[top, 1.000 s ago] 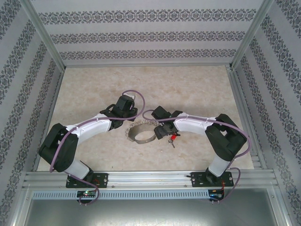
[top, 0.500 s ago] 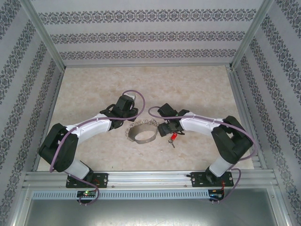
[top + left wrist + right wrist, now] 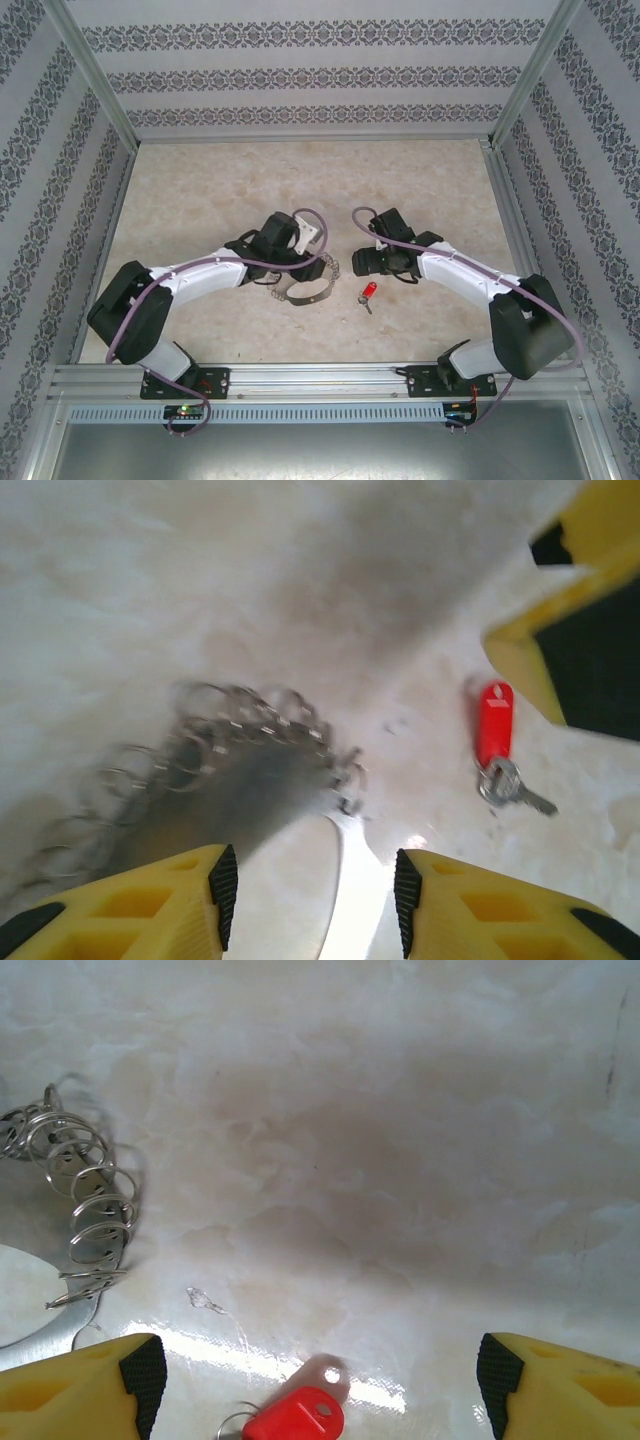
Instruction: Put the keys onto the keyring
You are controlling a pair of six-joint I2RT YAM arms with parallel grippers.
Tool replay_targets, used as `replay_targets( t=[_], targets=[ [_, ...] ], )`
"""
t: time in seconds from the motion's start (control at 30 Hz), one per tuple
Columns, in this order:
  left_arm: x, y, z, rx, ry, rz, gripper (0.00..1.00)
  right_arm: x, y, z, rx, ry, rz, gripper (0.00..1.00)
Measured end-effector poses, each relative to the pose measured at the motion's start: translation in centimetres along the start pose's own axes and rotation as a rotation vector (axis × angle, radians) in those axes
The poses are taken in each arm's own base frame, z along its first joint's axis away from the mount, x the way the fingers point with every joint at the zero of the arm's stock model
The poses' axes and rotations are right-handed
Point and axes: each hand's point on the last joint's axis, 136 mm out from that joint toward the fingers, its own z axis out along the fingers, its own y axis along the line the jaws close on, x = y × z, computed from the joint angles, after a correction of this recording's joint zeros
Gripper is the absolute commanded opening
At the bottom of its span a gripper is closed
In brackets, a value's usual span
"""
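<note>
Two shifts within the last second. On the right: backs off toward the far right, away from the key (image 3: 368,293), with the right gripper (image 3: 320,1375) spread wide and nothing between its fingers. Leaves the key lying flat on the table (image 3: 200,190), just right of the keyring (image 3: 300,296) and apart from it. On the left: swings rightward over the hoop, with the left gripper (image 3: 310,885) half parted astride the flat band and no clamp visible on it. Blurs the fringe in the left wrist view, so likely moves above the ring. Suggests a key set down for a fresh grasp; threading not yet done.
</note>
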Motion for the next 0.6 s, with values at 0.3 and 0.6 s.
replay_targets(
  t=[0.3,0.6],
  targets=[
    [4.0,-1.9,2.8,0.014,0.072,0.085,0.42,-0.1,-1.0,-1.3,-0.109,-0.049,0.16,0.83],
    [4.0,-1.8,4.1,-0.059,0.019,0.15,0.4,-0.6,-1.4,-2.3,-0.159,-0.096,0.226,0.83]
  ],
)
